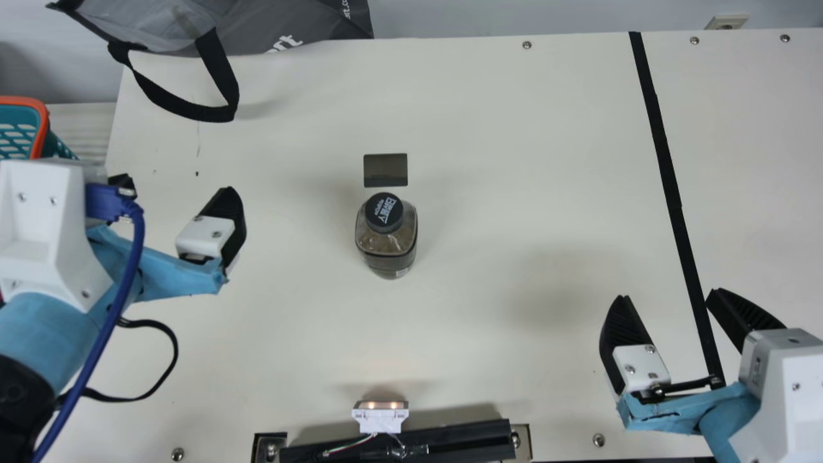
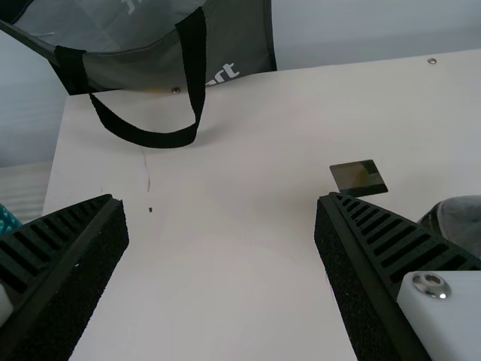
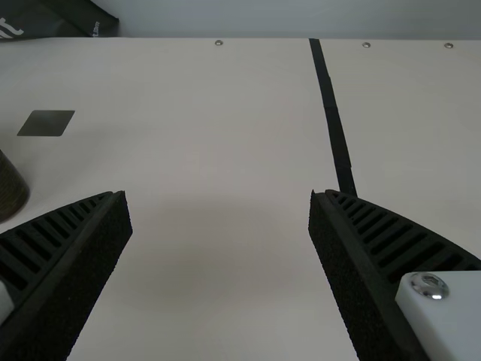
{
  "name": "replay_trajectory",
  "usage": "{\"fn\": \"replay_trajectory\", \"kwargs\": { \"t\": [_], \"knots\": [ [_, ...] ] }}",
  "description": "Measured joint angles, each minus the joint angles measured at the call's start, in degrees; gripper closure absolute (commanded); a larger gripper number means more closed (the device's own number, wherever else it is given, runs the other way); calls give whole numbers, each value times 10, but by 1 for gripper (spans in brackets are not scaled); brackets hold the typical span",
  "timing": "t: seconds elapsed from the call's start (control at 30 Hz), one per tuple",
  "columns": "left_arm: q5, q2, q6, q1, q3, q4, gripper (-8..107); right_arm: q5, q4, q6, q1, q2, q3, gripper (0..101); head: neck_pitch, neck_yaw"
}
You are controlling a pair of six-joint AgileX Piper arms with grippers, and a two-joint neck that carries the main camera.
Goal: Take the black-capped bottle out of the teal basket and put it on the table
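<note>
Looking basically done from here: one black-capped bottle (image 1: pixel 386 241) is standing on the table (image 1: pixel 488 141), well in from the edges, one teal basket (image 1: pixel 18 116) is sitting by the left edge, and two grippers, left (image 2: pixel 218 199) and right (image 1: pixel 669 295), are hanging spread and empty. Probably nothing left.

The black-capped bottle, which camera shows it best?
The main view: the black-capped bottle stands there whole, nothing covering it. The left wrist view has part of it, cut off at the edge; the right wrist view, a dark slice, cut off too.
</note>
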Motion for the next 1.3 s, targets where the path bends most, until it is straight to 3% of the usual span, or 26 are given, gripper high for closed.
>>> {"fn": "replay_trajectory", "kwargs": {
  "t": [0.47, 0.97, 1.3],
  "knots": [
    [11, -46, 58, 39, 14, -37, -8, -1, 1, 0, 0, 0, 0, 10, 0, 3],
    [54, -98, 40, 50, 31, -19, -8, -1, 1, 0, 0, 0, 0, 10, 0, 0],
    [95, -128, 4, 22, 35, 4, -8, -1, 0, 0, 0, 0, 0, 10, 0, 0]
  ]
}}
